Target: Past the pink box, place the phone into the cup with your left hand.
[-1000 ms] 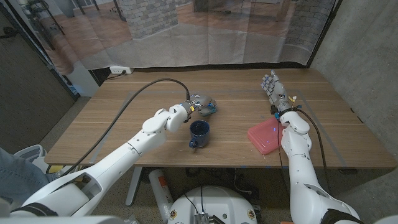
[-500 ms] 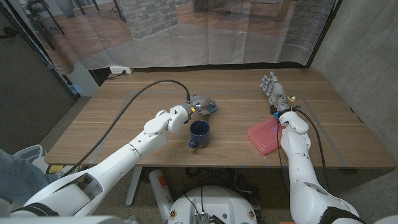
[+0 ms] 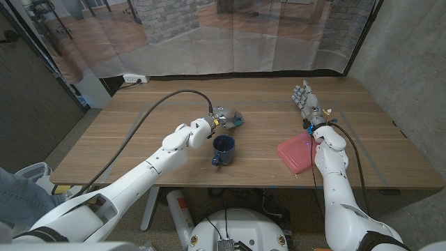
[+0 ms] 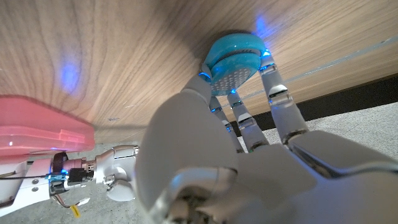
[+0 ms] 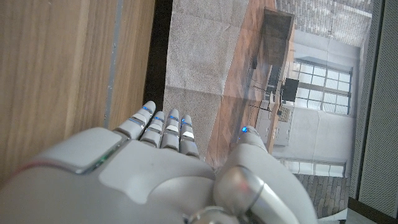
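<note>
The left hand [image 3: 221, 116] was seen near the middle of the tabletop [image 3: 125, 139], its fingers [image 4: 273, 93] curled around a small turquoise object, taken to be the phone [image 4: 235, 59]. In the left wrist view the fingertips were wrapped over the object's rounded edge while it was pressed against or held just above the wood; whether it had been lifted free could not be told. The dark blue cup [image 3: 223, 148] stood upright just beside that hand, toward the near edge, with its mouth unobstructed. The pink box [image 3: 296, 153] lay well apart toward the right edge, close to the near side, beside the right forearm. The right hand [image 3: 305, 97] was held apart from everything nearer the far right corner, empty, with its fingers [image 5: 163, 129] extended and close together.

The step in hand was judged to be securing the phone before it was carried to the cup. The grasp would best be confirmed as firm first, since the object was small and smooth-edged. It should then be raised clear of the cup's rim, brought over the opening, and released low so that the cup was not tipped.
</note>
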`<state>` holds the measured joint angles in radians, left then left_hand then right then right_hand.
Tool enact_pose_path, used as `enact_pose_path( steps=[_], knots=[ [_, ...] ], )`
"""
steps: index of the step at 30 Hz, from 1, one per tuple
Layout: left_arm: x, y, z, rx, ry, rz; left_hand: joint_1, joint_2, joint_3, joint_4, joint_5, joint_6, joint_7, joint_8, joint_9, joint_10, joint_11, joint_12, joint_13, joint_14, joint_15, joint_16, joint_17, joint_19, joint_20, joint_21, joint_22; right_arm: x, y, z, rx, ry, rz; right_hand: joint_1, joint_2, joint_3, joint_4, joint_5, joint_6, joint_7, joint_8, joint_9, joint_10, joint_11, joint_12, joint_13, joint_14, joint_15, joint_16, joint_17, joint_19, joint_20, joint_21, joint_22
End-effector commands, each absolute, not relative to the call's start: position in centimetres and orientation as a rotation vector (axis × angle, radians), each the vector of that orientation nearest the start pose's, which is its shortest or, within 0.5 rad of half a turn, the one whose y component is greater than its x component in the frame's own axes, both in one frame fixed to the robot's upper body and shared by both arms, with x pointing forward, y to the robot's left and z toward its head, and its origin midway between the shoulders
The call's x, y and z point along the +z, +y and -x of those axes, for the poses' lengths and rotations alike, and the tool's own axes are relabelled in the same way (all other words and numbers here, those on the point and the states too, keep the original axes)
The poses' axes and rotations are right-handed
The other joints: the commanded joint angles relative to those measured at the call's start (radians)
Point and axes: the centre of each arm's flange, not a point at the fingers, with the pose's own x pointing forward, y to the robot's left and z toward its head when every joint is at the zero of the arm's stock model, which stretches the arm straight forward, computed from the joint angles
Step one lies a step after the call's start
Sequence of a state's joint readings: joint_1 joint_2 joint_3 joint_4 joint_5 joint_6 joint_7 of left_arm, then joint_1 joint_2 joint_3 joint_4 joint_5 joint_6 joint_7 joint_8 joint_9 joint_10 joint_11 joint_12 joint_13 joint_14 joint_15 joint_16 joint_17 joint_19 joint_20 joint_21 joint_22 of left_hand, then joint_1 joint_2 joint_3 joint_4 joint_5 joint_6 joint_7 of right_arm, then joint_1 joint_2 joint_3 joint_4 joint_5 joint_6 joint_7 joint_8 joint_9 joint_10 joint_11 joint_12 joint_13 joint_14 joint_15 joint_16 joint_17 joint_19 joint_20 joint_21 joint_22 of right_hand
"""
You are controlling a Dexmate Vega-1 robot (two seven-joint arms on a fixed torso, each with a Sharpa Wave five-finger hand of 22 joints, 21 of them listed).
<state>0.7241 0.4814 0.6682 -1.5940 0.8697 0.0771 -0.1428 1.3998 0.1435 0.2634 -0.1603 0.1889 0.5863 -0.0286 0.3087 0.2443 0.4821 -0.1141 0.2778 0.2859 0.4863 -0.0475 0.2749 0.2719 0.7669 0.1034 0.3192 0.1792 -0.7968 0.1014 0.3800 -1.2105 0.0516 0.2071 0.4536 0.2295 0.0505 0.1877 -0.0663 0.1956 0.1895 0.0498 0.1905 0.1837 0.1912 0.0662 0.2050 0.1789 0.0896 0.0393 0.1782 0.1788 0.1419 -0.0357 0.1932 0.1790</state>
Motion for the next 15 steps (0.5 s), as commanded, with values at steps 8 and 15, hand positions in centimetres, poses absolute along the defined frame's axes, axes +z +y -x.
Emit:
enact_pose_path(
  steps=[8, 15],
  knots=[
    [-0.8, 10.6, -62.7, -0.154, -0.656, -1.533, 0.05, 0.007, 0.026, -0.003, 0.009, 0.029, 0.023, 0.016, 0.013, 0.027, 0.007, 0.016, 0.009, 0.086, -0.043, 0.012, 0.01, 0.081, -0.066, 0.019, 0.001, -3.0, -30.9, -66.2, 0.144, -0.649, -0.174, -0.004, 0.003, 0.002, -0.008, 0.004, 0.003, -0.006, 0.006, 0.005, 0.007, 0.001, 0.004, 0.004, 0.007, 0.0, 0.009, 0.004, 0.003, 0.001, 0.008, 0.006],
    [-0.2, 10.8, -62.3, -0.13, -0.657, -1.534, 0.052, 0.006, 0.03, 0.003, 0.01, 0.025, 0.021, 0.014, 0.016, 0.025, 0.006, 0.014, 0.012, 0.076, -0.039, 0.004, 0.012, 0.07, -0.062, 0.013, 0.001, -2.6, -30.9, -66.0, 0.145, -0.655, -0.173, -0.005, 0.003, 0.001, -0.009, 0.004, 0.004, -0.006, 0.006, 0.005, 0.008, 0.0, 0.004, 0.004, 0.007, -0.001, 0.009, 0.004, 0.003, 0.002, 0.008, 0.006]
  ],
)
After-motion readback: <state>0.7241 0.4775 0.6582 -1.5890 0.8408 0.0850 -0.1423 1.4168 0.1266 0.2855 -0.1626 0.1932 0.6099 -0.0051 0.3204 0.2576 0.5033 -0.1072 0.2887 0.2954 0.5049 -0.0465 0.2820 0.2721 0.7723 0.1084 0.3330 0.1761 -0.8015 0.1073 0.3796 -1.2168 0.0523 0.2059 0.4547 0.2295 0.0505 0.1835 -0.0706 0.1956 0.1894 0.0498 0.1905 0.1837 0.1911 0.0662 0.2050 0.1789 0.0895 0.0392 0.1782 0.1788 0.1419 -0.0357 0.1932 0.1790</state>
